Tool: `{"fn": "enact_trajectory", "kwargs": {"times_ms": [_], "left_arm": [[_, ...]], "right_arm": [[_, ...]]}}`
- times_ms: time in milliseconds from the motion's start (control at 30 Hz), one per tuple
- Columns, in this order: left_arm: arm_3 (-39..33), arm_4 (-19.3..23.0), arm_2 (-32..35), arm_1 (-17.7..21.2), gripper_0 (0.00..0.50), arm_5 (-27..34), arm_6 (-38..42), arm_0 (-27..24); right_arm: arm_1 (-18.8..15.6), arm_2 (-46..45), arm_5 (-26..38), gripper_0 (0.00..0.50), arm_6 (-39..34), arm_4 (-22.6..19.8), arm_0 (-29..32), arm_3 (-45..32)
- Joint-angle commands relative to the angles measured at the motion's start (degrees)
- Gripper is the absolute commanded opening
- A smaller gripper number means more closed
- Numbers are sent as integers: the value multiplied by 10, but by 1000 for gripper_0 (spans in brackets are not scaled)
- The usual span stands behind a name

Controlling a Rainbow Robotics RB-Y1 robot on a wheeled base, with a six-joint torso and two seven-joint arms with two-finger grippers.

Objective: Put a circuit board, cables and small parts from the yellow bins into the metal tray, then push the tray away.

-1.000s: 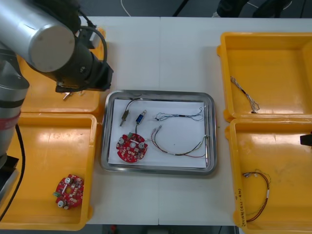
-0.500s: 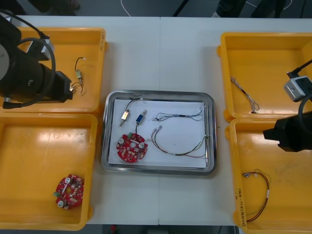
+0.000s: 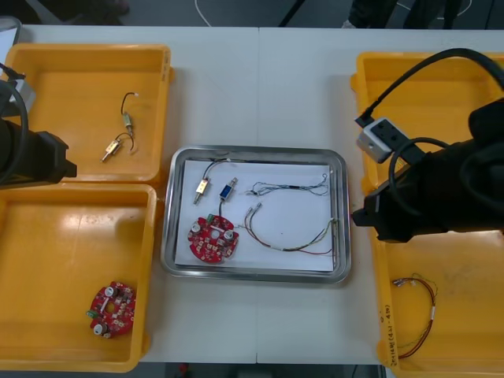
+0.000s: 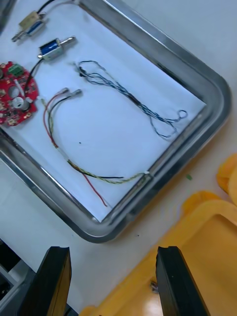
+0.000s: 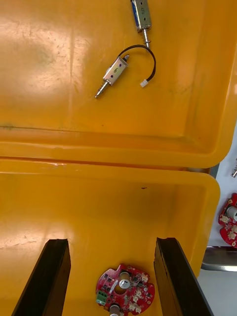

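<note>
While hanging just off the 3 o'clock rim of the shiny rectangular metal tray [image 3: 256, 272], gaping wide and gripping nothing: right black-fingered tool [image 4: 112, 254]. Inside the tray, mid light tabletop [image 3: 260, 94]: round red circuit board [image 3: 213, 237], twisted blue-and-white cable [image 3: 287, 188], red-and-yellow cable [image 4: 63, 156], small metal parts [image 3: 201, 187]. Loading apparently finished; pushing step probably in hand. Calls next for bracing against the 6 o'clock rim, then shoving squarely toward 12 o'clock. Left black-fingered tool [image 5: 111, 244], likewise spread and empty, over yellow plastic bins [image 3: 79, 183] at 9 o'clock.

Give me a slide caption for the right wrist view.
Open right gripper beside the shiny metal tray holding a round red circuit board, two cables and two small metal parts.
</note>
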Motion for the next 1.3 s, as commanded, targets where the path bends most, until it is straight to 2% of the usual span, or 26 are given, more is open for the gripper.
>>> {"fn": "enact_trajectory", "kwargs": {"times_ms": [33,200,367,433,533,633,867,1133,1300], "left_arm": [[-22,7,43,25,500,4,-66,38],[-23,8,59,34,500,4,-72,69],[-34,8,69,36,500,4,-81,99],[-38,8,70,36,500,4,-85,110],[-45,9,70,36,500,4,-92,126],[-50,12,71,36,500,4,-100,138],[-50,13,75,36,500,4,-130,147],[-50,14,75,34,500,4,-133,148],[-50,14,75,34,500,4,-133,148]], "right_arm": [[-15,90,2,500,-12,11,-60,-2],[0,177,2,500,-2,42,-110,16],[34,244,2,500,14,55,-163,69],[44,268,2,500,30,61,-179,81],[58,307,2,500,71,95,-196,97],[66,337,2,500,105,116,-209,114],[72,391,2,500,152,122,-229,146],[78,449,-17,500,157,124,-231,165],[93,483,-22,500,150,157,-229,172]]}}
